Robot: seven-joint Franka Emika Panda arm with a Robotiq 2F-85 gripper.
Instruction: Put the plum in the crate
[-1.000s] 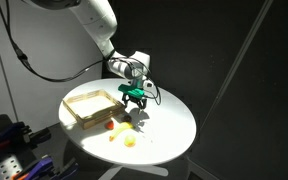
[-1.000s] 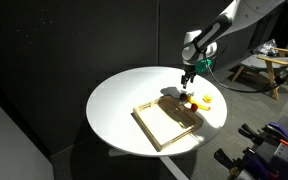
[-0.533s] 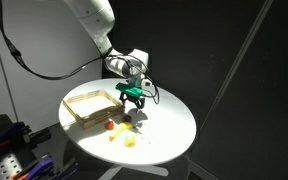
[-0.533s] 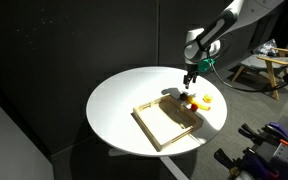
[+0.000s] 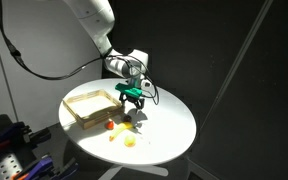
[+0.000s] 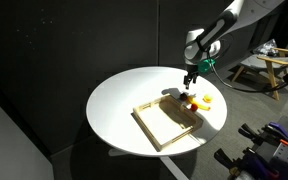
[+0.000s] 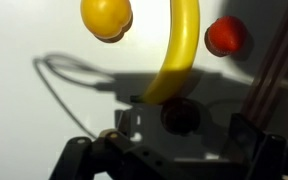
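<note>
The plum (image 7: 181, 115) is a small dark round fruit lying in the gripper's shadow, at the tip of a yellow banana (image 7: 179, 50). My gripper (image 7: 184, 128) is open, with both fingers above the plum and not touching it. In both exterior views the gripper (image 5: 132, 100) (image 6: 189, 84) hangs just above the fruits, beside the light-wood crate (image 5: 76, 103) (image 6: 150, 124). The plum is visible under the gripper in those views. The crate's wall (image 7: 276, 70) shows at the right edge of the wrist view.
A round yellow fruit (image 7: 106, 15) (image 5: 130, 141) and an orange-red small fruit (image 7: 226, 35) (image 5: 110, 125) lie near the plum. Everything sits on a round white table (image 5: 169, 125) (image 6: 119, 100). A cable's shadow crosses the table in the wrist view.
</note>
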